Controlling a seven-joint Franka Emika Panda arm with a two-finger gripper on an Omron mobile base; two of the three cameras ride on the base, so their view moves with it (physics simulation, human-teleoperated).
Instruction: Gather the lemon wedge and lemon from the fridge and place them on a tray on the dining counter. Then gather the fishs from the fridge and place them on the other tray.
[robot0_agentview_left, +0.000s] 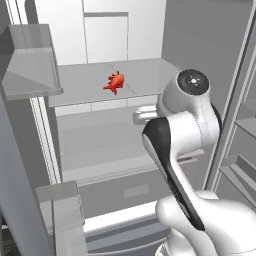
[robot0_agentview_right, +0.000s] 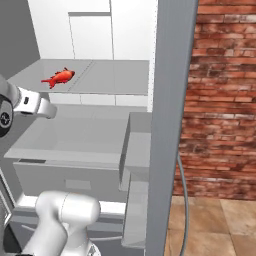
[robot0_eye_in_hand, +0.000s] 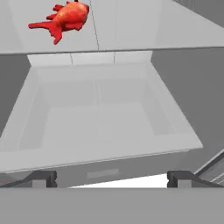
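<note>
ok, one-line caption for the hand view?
Open gripper looks over the fridge's drawer bin, with one red-orange fish lying on the shelf above.

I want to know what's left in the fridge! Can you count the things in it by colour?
Red-orange: 1, the fish lying on the upper shelf of the fridge.
Yellow: 0, no lemon to be seen.
Pale grey: 1, the drawer under that shelf, nothing in it.
Total: 2
</note>
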